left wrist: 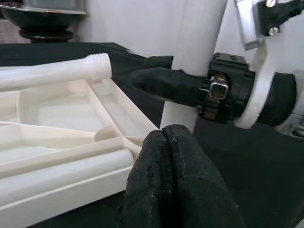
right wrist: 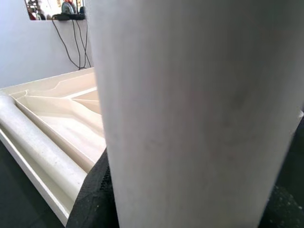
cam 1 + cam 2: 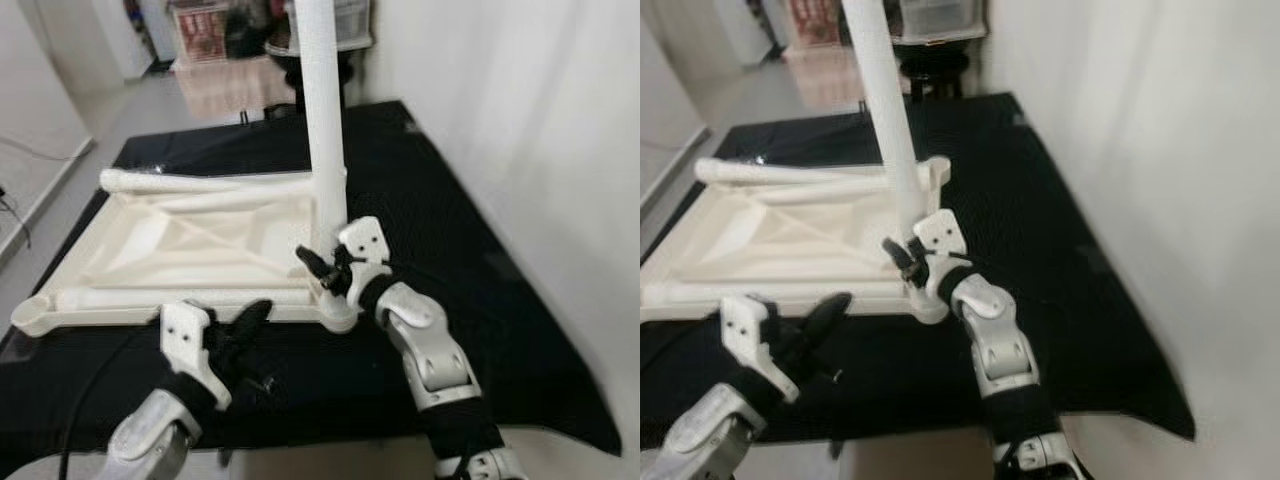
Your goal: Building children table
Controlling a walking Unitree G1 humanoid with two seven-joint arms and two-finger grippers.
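Note:
A white children's table top [image 3: 190,240] lies upside down on a black mat. One white leg [image 3: 325,120] stands upright in its near right corner socket. My right gripper [image 3: 325,268] is open around that leg just above the base, and the leg [image 2: 190,118] looms close in the right wrist view. A second leg [image 3: 180,183] with a threaded end [image 1: 97,64] lies along the far edge. A third leg [image 3: 150,297] lies along the near edge. My left gripper [image 3: 255,318] hovers by the front edge, shut with nothing held, its fingertips [image 1: 164,142] pressed together.
The black mat [image 3: 480,250] covers a raised table up to a white wall [image 3: 540,120] on the right. A black stool [image 3: 290,60] and storage clutter [image 3: 210,30] stand at the back. Bare grey floor [image 3: 60,120] runs along the left.

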